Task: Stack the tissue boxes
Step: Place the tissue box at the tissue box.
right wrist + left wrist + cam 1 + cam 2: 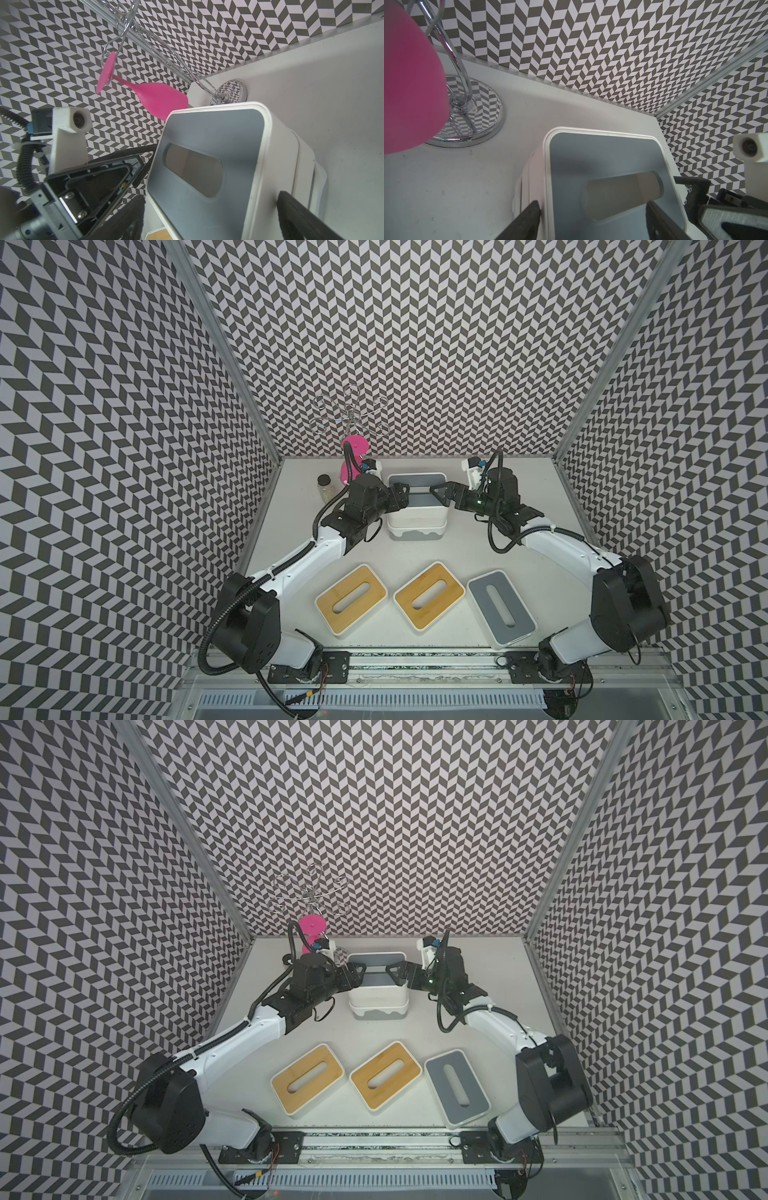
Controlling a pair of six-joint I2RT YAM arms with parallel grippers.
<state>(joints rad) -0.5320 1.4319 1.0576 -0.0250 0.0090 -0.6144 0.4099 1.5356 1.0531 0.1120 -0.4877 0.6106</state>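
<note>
Top box: a grey-lidded tissue box (417, 482) sits on top of the stack, directly between the two sets of fingers, one at each short end. Its oblong slot faces up.
Stack: white walls of further boxes (417, 519) show under the top box, nested. The lowest has a grey base. How many there are cannot be counted for sure.
Left fingers: the left fingers (529, 220) are spread apart. In the left wrist view one lies just beside the box's white wall and the other reaches over the grey lid near the slot. Nothing shows clamped between them, and whether either presses on the box cannot be told.
Right fingers: the right fingers (295, 216) are spread wide. In the right wrist view one lies along the white side wall, the other past the lid's edge, with a corner of the box between them. Contact cannot be made out.
Loose boxes: two bamboo-lidded boxes (358, 608) (436, 603) and a second grey-lidded box (485, 608) lie flat in a row. They are well apart from both sets of fingers, toward the arm bases.
Rack and glass: a chrome wire rack (230, 91) stands behind the left fingers. A pink wine glass (158, 97) hangs from it bowl-down.
Jar: a small glass jar (325, 488) stands beside the left wrist, on the side away from the stack.
Table: a white table (478, 547) carries all of it.
</note>
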